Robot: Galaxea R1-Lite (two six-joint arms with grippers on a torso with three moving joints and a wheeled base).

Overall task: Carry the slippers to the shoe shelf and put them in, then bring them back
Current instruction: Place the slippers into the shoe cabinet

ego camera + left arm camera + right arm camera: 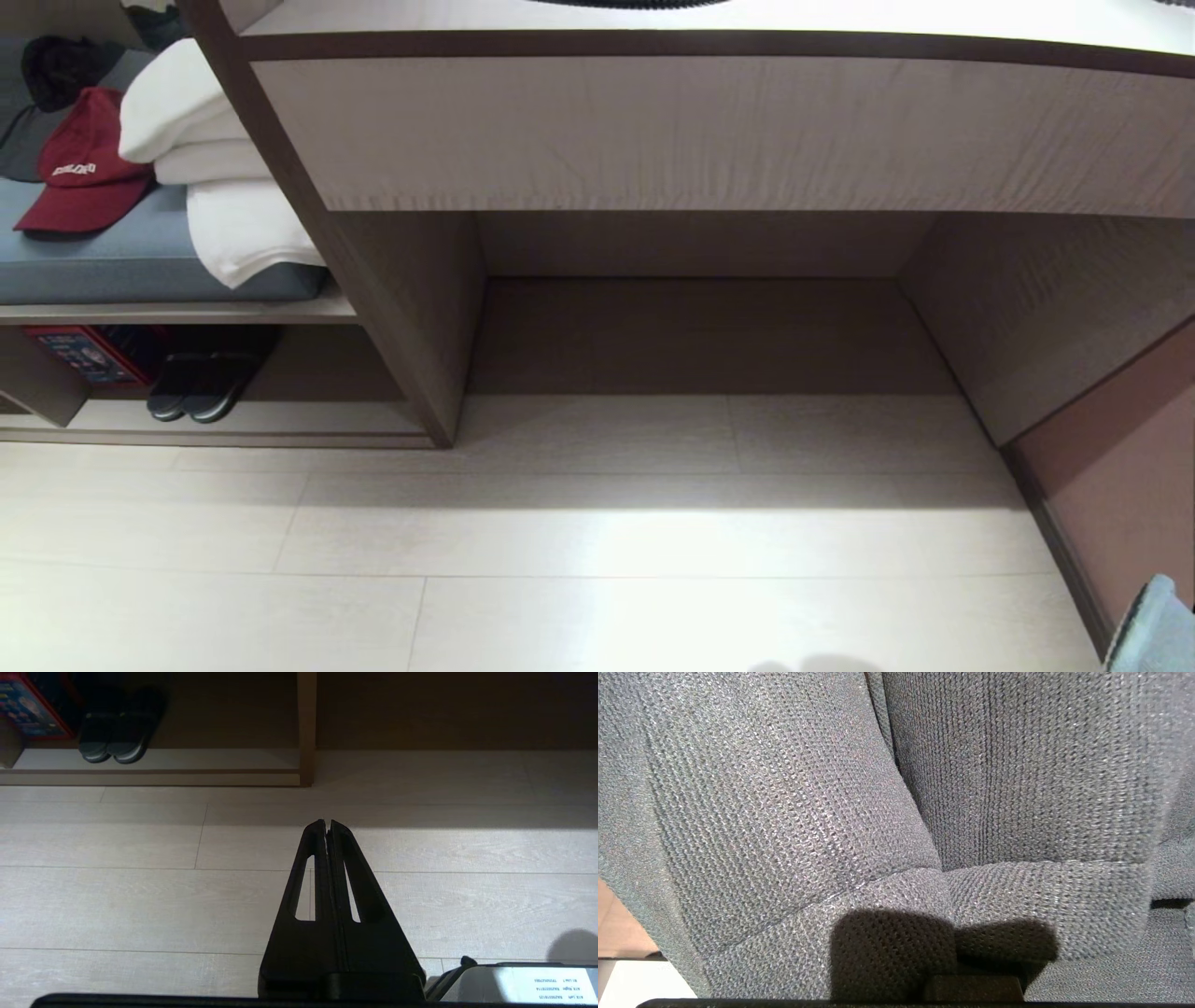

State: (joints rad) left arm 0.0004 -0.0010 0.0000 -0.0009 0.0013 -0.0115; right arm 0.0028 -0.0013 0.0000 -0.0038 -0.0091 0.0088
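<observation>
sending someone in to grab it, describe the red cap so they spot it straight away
Left of the wide desk recess is a bench with a blue-grey cushion above a low shoe shelf. The red cap lies on that cushion, left of the folded white towels. It is the only dark red thing up there, with pale lettering on its front.

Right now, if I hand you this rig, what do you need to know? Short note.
Left gripper: jaws shut, empty, above the floor.
Right gripper: shut; grey knit slippers fill its wrist view, apparently held in it.
Shoe shelf: ahead on the robot's left, holding only another dark pair with pale sole rims and a red box.
Done: slippers picked up.
Left: cannot tell which leg this is. If outbound, place them in the shelf, then bring them back.
</observation>
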